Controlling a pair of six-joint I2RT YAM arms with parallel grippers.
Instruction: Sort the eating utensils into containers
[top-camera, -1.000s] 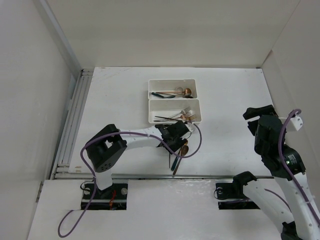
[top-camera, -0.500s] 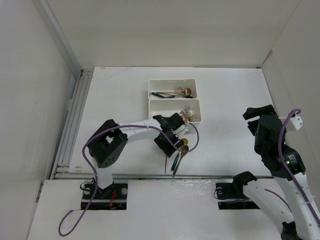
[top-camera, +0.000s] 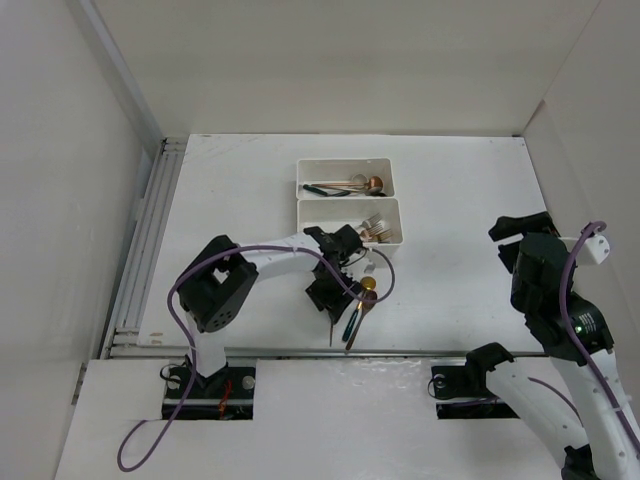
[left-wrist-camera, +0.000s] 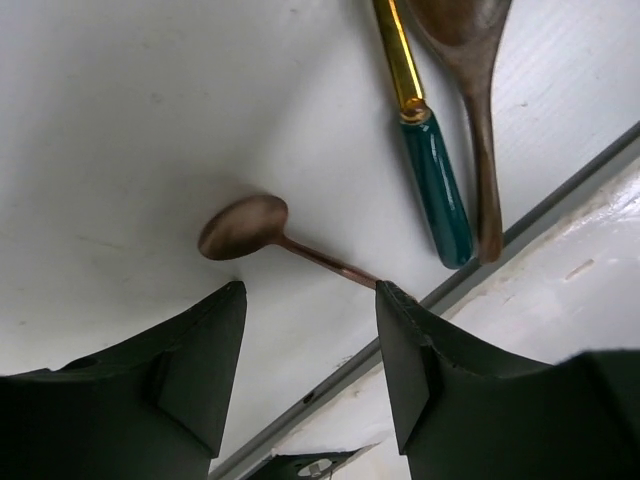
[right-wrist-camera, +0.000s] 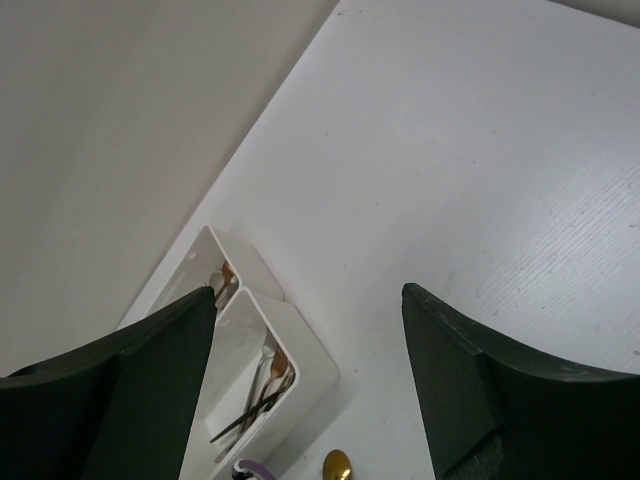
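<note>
The small copper spoon (left-wrist-camera: 243, 226) lies flat on the worktop (left-wrist-camera: 120, 110) right in front of the left jaws. Its bowl sits just past 1 finger's tip and its thin handle runs off to the other finger's tip (can't tell if it touches). Those jaws are spread wide with nothing in them, so I'd say it's lining up the grab.

Just past the spoon, off to one side of the jaws, are 2 more loose pieces side by side: a gold green-handled utensil (left-wrist-camera: 435, 180) and a dark brown spoon (left-wrist-camera: 482, 150).

Further out beyond the jaws, the near bin (top-camera: 303, 215) already has forks in it. The far bin (top-camera: 345, 161) behind it has spoons.

So it looks mostly done, with about 3 pieces left. The right jaws are wide open and empty too, well away from everything.
</note>
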